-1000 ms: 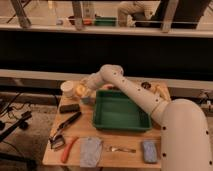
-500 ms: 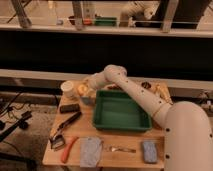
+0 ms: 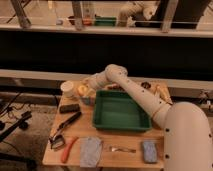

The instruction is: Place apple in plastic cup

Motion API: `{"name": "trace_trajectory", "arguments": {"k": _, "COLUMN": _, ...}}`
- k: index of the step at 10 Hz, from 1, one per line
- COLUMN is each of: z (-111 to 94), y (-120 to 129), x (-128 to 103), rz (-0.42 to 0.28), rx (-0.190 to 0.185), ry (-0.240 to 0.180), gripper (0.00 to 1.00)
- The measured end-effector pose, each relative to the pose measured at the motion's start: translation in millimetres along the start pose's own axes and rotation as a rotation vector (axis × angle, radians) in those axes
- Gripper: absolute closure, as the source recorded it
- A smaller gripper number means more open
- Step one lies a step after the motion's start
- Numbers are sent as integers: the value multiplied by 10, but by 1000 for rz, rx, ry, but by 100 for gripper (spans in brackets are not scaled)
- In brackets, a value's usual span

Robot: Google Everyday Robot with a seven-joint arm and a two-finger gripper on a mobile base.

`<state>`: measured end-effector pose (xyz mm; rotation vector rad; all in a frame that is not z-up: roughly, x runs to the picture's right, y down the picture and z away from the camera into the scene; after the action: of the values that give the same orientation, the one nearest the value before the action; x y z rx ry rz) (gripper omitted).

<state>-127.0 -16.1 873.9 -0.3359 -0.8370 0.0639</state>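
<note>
Almost nothing had moved over the last half second: the white arm (image 3: 142,96) kept its reach from the right side of the wooden table (image 3: 107,159) toward the rear left corner, and the gripper (image 3: 86,92) stayed in the same spot there. At the gripper sat the apple (image 3: 82,90), a small, round, pale golden-yellow fruit with a smooth, even skin. It showed just above the plastic cup (image 3: 86,101), a small greyish-blue cup standing beside the tray's rear left corner. Whether the gripper clasped the apple or had let it go could not be told, nor whether the fruit touched the cup. Counted out, the tabletop carried one apple, one plastic cup, one cream-white round container (image 3: 67,89) just left of the apple, one green rectangular tray (image 3: 120,111) at the middle, one black block (image 3: 69,107) near the left edge, one dark long-handled tool (image 3: 67,125), one orange-handled tool (image 3: 68,149) by the front left corner, one grey-blue cloth (image 3: 91,151), one small metal piece (image 3: 120,149) and one blue sponge (image 3: 148,151) along the front edge.
</note>
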Motion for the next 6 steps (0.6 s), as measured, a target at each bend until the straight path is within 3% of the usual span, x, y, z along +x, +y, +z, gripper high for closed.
{"name": "trace_trajectory", "arguments": {"k": 6, "z": 41, "y": -23, "x": 31, "rz": 11, "rx": -1, "ry": -32, "gripper": 91}}
